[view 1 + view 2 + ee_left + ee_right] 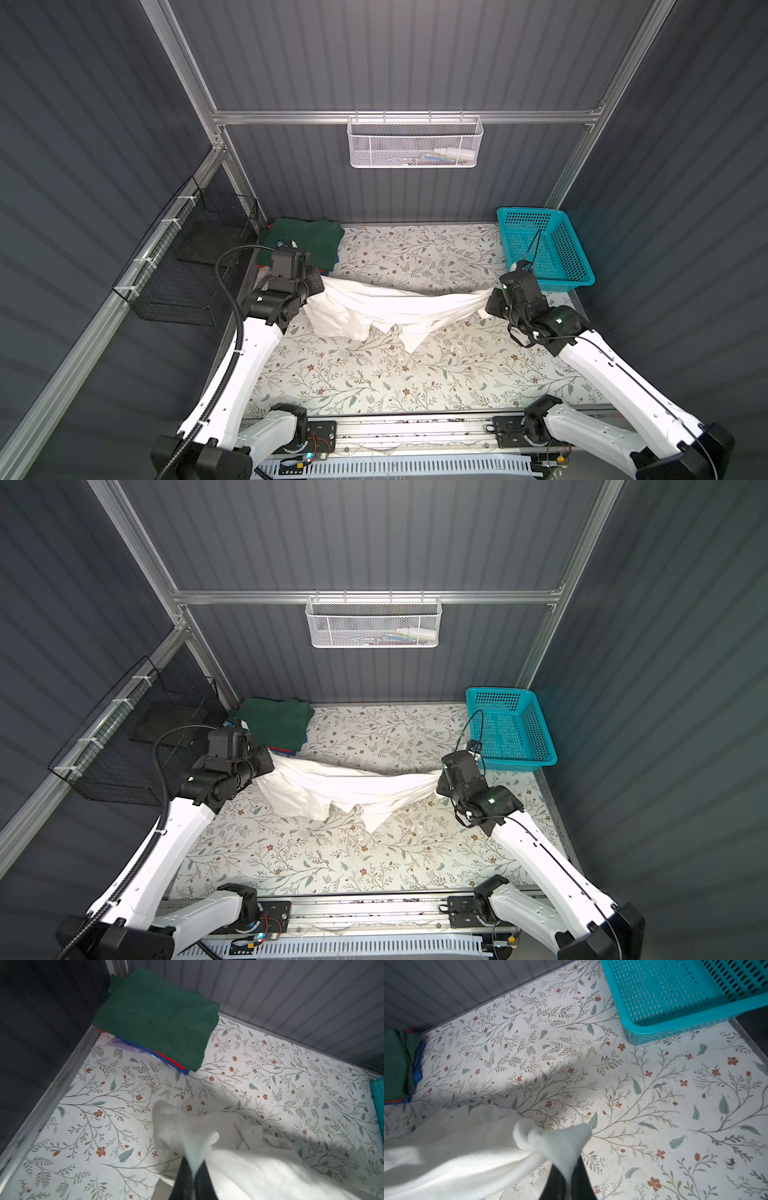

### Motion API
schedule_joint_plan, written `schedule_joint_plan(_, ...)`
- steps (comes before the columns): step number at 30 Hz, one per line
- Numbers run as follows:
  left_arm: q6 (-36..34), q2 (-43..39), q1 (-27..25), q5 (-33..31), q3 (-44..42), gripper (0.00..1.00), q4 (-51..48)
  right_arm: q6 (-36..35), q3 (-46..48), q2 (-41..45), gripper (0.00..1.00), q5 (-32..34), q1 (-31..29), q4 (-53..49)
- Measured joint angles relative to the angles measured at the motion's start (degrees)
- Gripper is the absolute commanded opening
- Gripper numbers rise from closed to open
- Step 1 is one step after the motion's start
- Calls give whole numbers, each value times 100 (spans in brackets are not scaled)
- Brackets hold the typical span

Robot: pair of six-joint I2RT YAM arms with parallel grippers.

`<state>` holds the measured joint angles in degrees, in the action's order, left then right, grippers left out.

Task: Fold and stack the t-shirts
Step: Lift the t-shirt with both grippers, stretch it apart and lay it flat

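Two hands share one garment. Our left hand [193,1171] is pinched tight on one end of the white t-shirt [374,307], and in the left wrist view we see a bunch of cloth pushing out past its dark fingers [182,1181]. Our right hand [569,1178] is clamped just as tight on the opposite end, a twist of fabric bulging beyond its tips. Between them the white t-shirt stretches as a sagging, rumpled band across the middle of the tabletop [415,374], raised at both ends. In both top views its lower folds droop toward the near edge, with a pointed corner hanging near the centre; they seem to rest on the floral surface, though we cannot tell how much of the cloth touches it.

In the far left corner lies the stack: the dark green t-shirt [303,241], folded flat, sits on top of the blue t-shirt [166,1057] with a red edge, of which only a strip shows beneath. The stack is just behind our left hand and apart from the white t-shirt. The teal basket [565,281] stands in the far right corner, just beyond our right hand and clear of the cloth.
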<state>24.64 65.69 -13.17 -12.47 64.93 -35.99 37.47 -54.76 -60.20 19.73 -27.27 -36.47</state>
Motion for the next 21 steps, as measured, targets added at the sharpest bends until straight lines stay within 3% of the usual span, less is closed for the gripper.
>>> schedule_joint_plan(6,-66,1403,0,162,1266,0,68,-474,-1504,-1580,0,-280,544,48)
schedule_joint_plan(10,-181,1744,0,184,2262,0,114,-785,-2494,-1928,0,-219,776,-50)
schedule_joint_plan(14,-216,1019,0,179,2197,0,131,-883,-2549,-1211,0,-177,730,-216)
schedule_joint_plan(21,-378,-1121,0,-42,1921,0,-476,-903,-2385,697,0,-293,188,-1449)
